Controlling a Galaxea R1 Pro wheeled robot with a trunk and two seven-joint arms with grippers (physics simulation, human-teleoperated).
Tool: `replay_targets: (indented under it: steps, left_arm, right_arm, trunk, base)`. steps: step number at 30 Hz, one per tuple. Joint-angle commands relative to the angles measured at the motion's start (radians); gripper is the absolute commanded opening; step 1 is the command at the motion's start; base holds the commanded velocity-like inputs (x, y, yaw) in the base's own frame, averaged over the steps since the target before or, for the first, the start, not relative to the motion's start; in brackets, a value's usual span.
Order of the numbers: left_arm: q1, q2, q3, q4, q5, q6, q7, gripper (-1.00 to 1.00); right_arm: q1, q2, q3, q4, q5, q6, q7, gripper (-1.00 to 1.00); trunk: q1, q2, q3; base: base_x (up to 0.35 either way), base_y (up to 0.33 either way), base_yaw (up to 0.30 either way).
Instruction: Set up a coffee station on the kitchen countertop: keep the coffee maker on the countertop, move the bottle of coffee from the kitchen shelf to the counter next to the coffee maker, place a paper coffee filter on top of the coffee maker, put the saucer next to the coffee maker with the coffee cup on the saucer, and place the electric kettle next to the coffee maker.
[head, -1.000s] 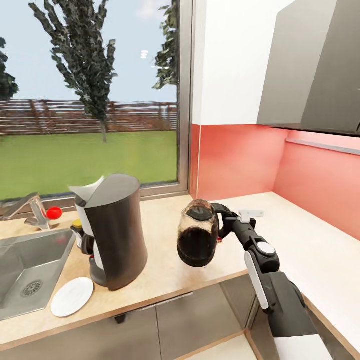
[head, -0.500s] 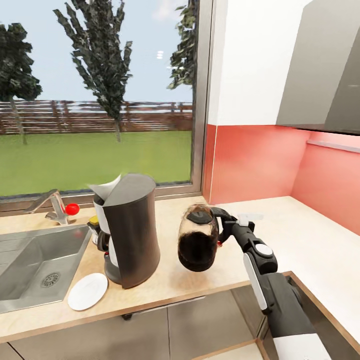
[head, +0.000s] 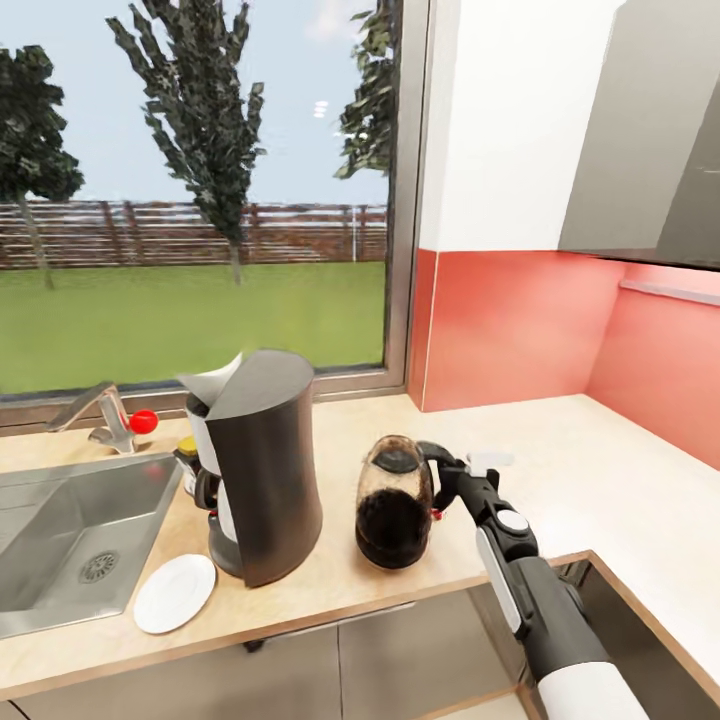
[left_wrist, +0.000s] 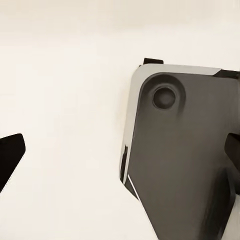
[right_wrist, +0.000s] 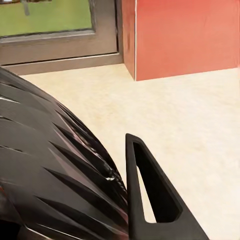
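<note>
Lowered since a moment ago, the kettle (head: 394, 503) sits upright on the counter (head: 560, 455) just beside the coffee maker (head: 262, 462), right tool (head: 441, 478) pinching its handle; release straight, without tipping it.

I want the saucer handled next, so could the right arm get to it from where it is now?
Probably not directly: the right pincer grips the electric kettle, and the coffee maker stands between it and the saucer.

Bright, even daylight comes through the window (head: 200, 200) at the upper left of the head view. Shadows on the counter (head: 560, 470) are faint and soft. Edges render crisp, without glare; verticals lean near the frame's sides.
</note>
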Motion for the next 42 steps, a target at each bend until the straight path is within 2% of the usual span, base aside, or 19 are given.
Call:
replay_targets:
  steps: [1,10,22,42]
  left_arm:
    - [-0.001,0.000,0.006,0.001,0.004,-0.003,-0.001,1.00]
    - [-0.001,-0.005,0.006,0.001,0.003,-0.003,-0.001,1.00]
    - [0.000,-0.004,0.007,0.001,0.005,0.000,-0.001,1.00]
    - [0.000,-0.004,0.006,0.001,0.005,-0.003,-0.001,1.00]
  right_arm:
    - [-0.001,0.000,0.002,0.001,-0.004,0.000,-0.007,-1.00]
    - [-0.001,0.000,0.002,0.028,-0.005,-0.006,-0.007,-1.00]
    - [-0.001,0.000,0.001,0.035,-0.005,-0.006,-0.007,-1.00]
    - [-0.001,0.000,-0.001,0.072,-0.007,-0.007,-0.007,-1.00]
  trunk:
    - [0.001,-0.002,-0.002]
    - [0.001,-0.002,-0.002]
    - [0.001,-0.002,-0.002]
    - [0.001,-0.002,-0.002]
  base:
    - [0.202,0.065,0.000]
    - [0.053,0.021,0.000]
    - [0.177,0.153,0.000]
    - [0.008,0.006,0.000]
